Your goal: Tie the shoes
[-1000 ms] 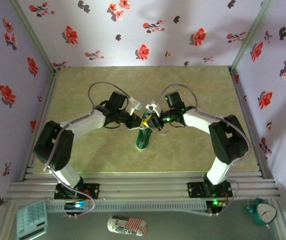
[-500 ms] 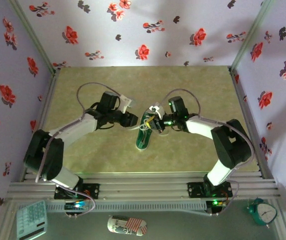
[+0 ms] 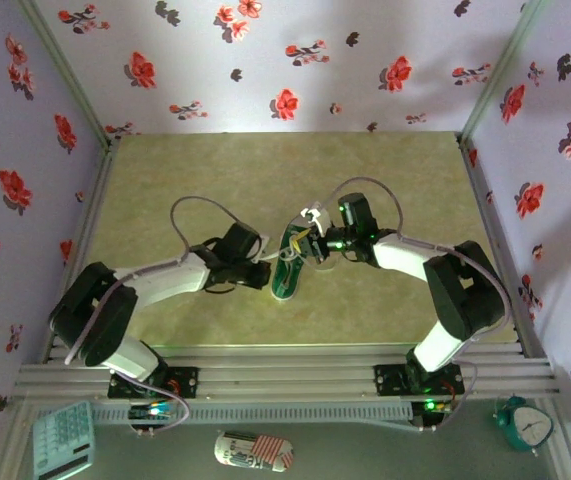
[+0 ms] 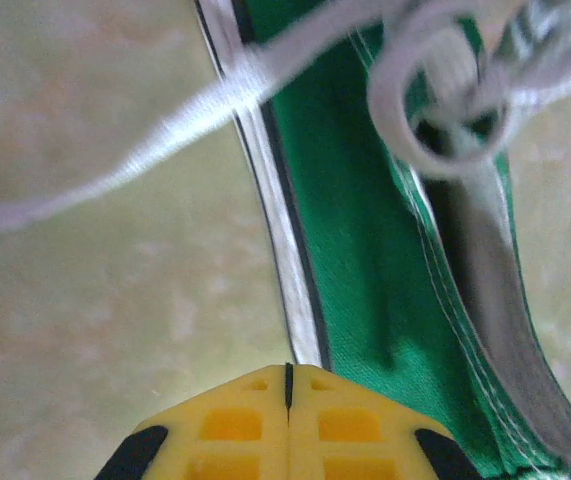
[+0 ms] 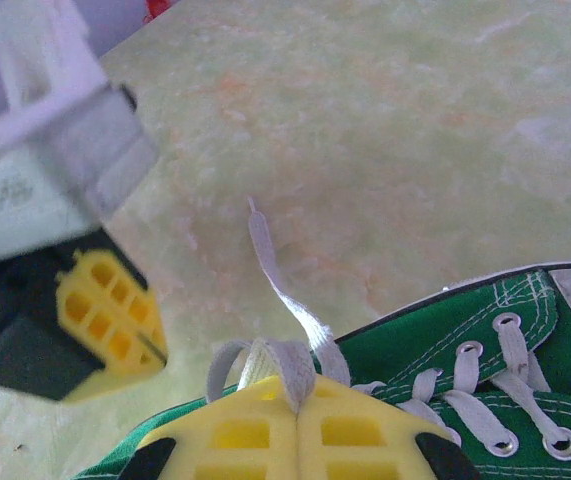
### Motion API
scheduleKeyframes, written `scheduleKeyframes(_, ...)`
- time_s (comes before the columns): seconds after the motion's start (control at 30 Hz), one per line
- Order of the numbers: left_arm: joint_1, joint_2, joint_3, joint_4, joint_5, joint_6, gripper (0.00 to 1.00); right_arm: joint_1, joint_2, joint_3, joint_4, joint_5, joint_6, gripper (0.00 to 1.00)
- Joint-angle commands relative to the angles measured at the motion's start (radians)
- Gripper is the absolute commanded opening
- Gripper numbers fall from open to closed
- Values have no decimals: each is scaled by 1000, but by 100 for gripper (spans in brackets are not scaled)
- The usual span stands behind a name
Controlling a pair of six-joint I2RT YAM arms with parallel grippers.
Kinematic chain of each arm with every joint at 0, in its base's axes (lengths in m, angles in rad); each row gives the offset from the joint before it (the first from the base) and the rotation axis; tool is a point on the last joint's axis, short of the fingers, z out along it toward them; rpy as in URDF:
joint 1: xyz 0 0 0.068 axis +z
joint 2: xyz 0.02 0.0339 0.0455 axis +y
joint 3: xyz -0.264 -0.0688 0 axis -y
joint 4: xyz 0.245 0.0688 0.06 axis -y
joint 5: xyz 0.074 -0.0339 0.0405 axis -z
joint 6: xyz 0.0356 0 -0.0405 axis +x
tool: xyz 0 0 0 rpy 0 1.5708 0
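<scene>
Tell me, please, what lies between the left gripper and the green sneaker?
In the right wrist view, one white lace end crosses the bare table between the left gripper and the green sneaker, leading to the right gripper.

Table (image 3: 385, 170) lies free beyond sneaker (image 3: 284, 284), left tool (image 3: 265, 277), right tool (image 3: 311, 244)

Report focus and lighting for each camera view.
Left wrist: the lace and its loop are blurred, the shoe soft. Right wrist: eyelets crisp, the left gripper smeared. Top view: even light, only soft shadows on the table.
</scene>
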Motion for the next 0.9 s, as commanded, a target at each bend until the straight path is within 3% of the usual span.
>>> scheduleKeyframes(0.0,-31,11,-27,2,-68,-96,0,-3,-25,14,2,5,9,0)
scheduleKeyframes(0.87,-224,188,69,234,1,-178,0,-11,-87,-34,-34,91,24,0)
